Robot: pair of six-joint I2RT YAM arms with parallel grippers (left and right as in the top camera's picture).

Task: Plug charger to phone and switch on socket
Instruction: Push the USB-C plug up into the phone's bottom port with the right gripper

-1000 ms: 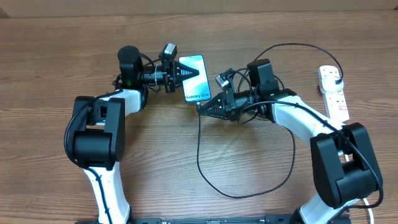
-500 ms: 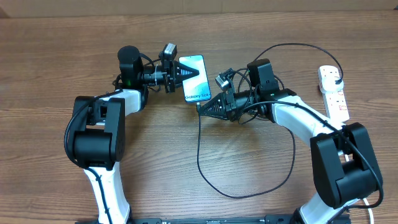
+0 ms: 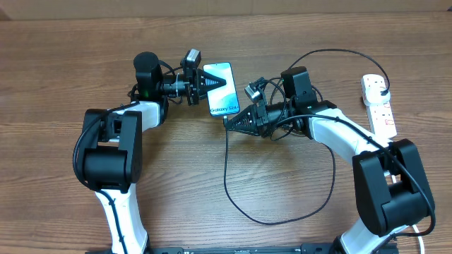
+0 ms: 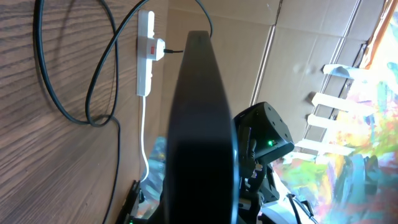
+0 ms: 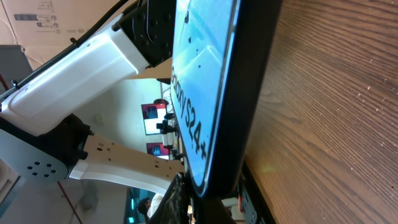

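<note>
The phone (image 3: 224,90) is held off the wooden table, its blue-white screen facing up. My left gripper (image 3: 212,83) is shut on its far left edge. My right gripper (image 3: 232,121) is shut on the charger's connector tip, right at the phone's near end. The thin black charger cable (image 3: 227,173) loops from there over the table and arcs back to the socket (image 3: 379,107), the white power strip at the right, where its plug end sits. In the left wrist view the phone's black edge (image 4: 200,118) fills the middle, with the socket (image 4: 145,56) behind. The right wrist view shows the phone's screen (image 5: 202,93) close up.
The socket's thick white cord (image 4: 144,143) runs off towards the table's near right. A cardboard wall (image 3: 226,5) lines the far edge. Both arm bases (image 3: 106,152) stand at the near side, with the cable loop between them.
</note>
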